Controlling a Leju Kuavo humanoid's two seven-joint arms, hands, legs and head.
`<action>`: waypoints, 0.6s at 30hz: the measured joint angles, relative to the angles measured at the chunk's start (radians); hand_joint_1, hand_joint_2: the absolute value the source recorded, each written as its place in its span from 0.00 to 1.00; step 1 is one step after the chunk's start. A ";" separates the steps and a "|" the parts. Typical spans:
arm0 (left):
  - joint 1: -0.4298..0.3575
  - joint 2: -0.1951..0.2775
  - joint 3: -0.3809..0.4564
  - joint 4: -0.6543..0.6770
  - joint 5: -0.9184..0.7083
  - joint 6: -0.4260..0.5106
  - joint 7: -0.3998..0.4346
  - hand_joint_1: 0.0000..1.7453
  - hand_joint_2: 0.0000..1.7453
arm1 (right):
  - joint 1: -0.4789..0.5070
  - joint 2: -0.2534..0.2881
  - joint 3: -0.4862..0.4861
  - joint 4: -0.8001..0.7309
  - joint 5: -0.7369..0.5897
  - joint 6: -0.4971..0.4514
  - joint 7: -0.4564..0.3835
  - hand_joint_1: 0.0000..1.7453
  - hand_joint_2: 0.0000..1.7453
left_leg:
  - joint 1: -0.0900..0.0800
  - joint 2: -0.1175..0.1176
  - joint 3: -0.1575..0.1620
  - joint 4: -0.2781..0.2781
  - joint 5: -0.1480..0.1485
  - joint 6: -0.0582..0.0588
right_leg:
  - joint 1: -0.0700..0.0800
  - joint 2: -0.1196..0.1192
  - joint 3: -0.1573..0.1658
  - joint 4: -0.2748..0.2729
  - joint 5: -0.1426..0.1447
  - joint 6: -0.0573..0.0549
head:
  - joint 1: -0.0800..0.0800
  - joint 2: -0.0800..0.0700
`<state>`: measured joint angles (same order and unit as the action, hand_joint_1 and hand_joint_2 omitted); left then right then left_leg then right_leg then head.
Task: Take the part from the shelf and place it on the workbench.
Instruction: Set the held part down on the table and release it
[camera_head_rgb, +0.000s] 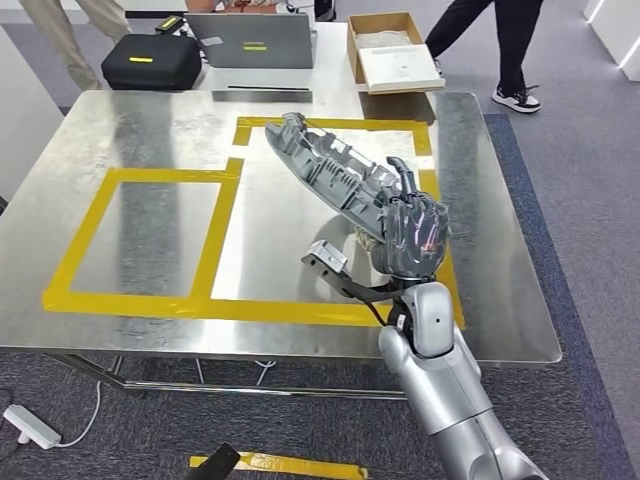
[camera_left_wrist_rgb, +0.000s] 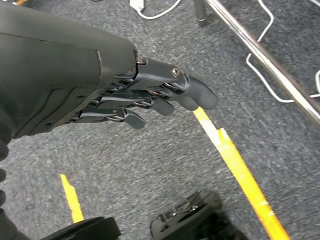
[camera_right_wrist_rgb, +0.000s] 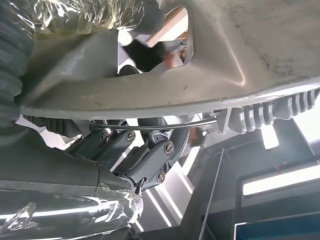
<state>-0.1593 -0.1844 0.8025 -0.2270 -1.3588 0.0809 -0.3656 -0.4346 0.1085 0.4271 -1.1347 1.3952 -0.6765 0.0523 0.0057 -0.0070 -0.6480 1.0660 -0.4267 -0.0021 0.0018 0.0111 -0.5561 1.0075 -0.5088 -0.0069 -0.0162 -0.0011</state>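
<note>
My right hand (camera_head_rgb: 413, 232) grips the part (camera_head_rgb: 332, 172), tilted above the workbench (camera_head_rgb: 151, 130) over the yellow tape (camera_head_rgb: 219, 225) outline. Left hand (camera_left_wrist_rgb: 151, 95) hangs loose, holding nothing. Cardboard box (camera_head_rgb: 392, 50) beyond holds white sheets.

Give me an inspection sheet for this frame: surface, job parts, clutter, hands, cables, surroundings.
Surface: metal workbench, shiny, marked with yellow tape rectangles.
Job's things: long grey ribbed part held above the right-hand tape rectangle, tilted.
Clutter: nothing seen on the workbench; on the table behind it, black case, laptop, open cardboard box.
Hands: right hand grips the part's near end; left hand hangs over the carpet, fingers straight, holding nothing.
Cables: white leads on the floor by the bench frame; power strip.
Surroundings: grey carpet, yellow floor tape, people's legs behind.
</note>
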 joint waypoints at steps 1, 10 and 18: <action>-0.001 0.000 0.000 0.000 0.000 0.000 0.000 0.00 1.00 | -0.001 0.001 -0.001 0.000 0.000 0.000 0.000 1.00 1.00 | -0.002 0.000 0.008 -0.021 -0.004 0.004 | 0.002 0.000 -0.001 0.001 -0.003 0.004 | 0.000 0.000; -0.003 -0.003 -0.018 0.000 -0.003 -0.033 -0.007 0.00 1.00 | -0.011 0.005 0.001 0.013 0.029 0.002 0.010 1.00 1.00 | 0.010 -0.002 0.031 -0.053 -0.027 0.024 | -0.005 -0.006 -0.164 0.283 -0.112 0.037 | 0.015 0.000; -0.008 -0.001 -0.041 0.000 0.016 -0.026 0.018 0.00 0.00 | -0.059 0.011 0.024 0.078 0.152 0.000 0.155 1.00 1.00 | 0.005 -0.007 0.045 -0.046 -0.042 -0.004 | -0.007 -0.005 -0.053 0.015 0.029 0.022 | 0.013 0.000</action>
<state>-0.1669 -0.1855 0.7616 -0.2270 -1.3428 0.0553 -0.3473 -0.4938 0.1200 0.4506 -1.0564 1.5475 -0.6761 0.2070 0.0110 -0.0138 -0.6035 1.0195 -0.4688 -0.0057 -0.0050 0.0056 -0.6094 1.0227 -0.4797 0.0152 -0.0033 -0.0011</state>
